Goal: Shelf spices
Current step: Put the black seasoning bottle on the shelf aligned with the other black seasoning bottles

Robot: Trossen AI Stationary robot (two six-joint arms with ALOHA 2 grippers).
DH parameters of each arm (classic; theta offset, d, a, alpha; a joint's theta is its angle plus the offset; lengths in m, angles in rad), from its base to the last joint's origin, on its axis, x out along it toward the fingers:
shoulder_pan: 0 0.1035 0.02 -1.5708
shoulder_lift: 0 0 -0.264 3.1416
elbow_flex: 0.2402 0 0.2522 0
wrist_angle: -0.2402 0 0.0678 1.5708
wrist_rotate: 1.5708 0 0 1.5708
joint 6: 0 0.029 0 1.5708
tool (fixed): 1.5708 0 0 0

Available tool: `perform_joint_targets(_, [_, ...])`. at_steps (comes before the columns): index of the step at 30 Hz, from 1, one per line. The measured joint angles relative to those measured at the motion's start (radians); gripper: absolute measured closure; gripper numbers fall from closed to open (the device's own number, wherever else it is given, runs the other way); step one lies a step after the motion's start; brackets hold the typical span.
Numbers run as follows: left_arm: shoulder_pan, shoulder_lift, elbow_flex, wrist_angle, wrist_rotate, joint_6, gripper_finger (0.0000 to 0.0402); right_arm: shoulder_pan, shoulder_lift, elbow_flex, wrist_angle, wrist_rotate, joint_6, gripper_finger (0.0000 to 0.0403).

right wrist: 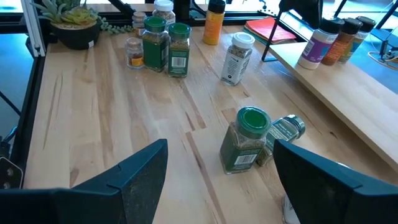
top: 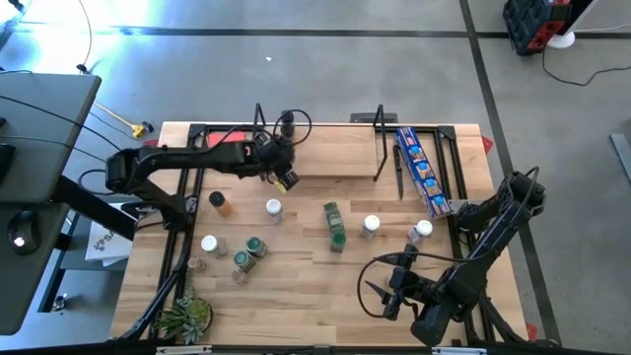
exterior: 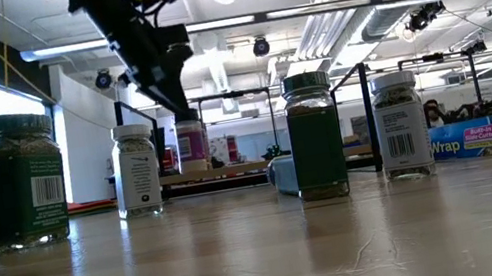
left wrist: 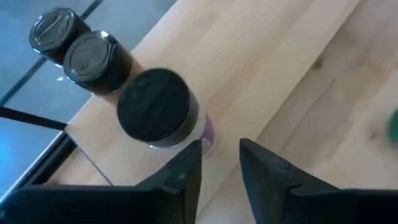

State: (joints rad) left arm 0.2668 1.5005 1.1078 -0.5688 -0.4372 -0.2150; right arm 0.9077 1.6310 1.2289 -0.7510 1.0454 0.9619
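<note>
The shelf (top: 330, 150) is a light-wood board with black loop frames at the table's far side. In the left wrist view three black-lidded jars stand in a row on its board (left wrist: 261, 68). The nearest is a purple-labelled jar (left wrist: 158, 112). My left gripper (left wrist: 221, 155) (top: 282, 177) hovers over the shelf just beside that jar, its fingers a small gap apart with nothing between them. Several more spice jars (top: 273, 208) (right wrist: 245, 140) stand or lie on the tabletop. My right gripper (right wrist: 221, 146) (top: 380, 286) waits wide open near the table's near right edge.
A long blue packet (top: 422, 170) lies at the shelf's right end and a flat red square (top: 227, 148) at its left. A potted plant (top: 187, 316) sits at the near left corner. Bare wood lies between the jars and my right gripper.
</note>
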Motion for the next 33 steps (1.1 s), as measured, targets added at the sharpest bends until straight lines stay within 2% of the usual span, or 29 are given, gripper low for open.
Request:
perform_joint_targets(4, [0.022,0.010,-0.025,0.031,-0.042,0.029,0.0317,0.000,0.000,0.000,0.000,-0.002,-0.002,0.0116])
perform_joint_targets(12, [0.059,0.013,-0.034,0.094,-0.042,0.062,0.0323,0.000,0.000,0.000,0.000,-0.003,0.002,0.0116])
perform_joint_targets(20, [0.015,-0.010,-0.002,0.005,-0.046,0.056,0.0323,0.000,0.000,0.000,-0.003,-0.003,0.005,0.0116])
perform_joint_targets(26, [-0.132,-0.095,0.015,-0.074,-0.051,-0.056,0.0323,-0.012,0.000,0.000,-0.099,-0.032,0.032,0.0116])
perform_joint_targets(33, [-0.445,-0.127,0.015,-0.083,-0.144,-0.212,0.0323,-0.041,0.000,0.000,-0.113,-0.139,0.013,0.0116])
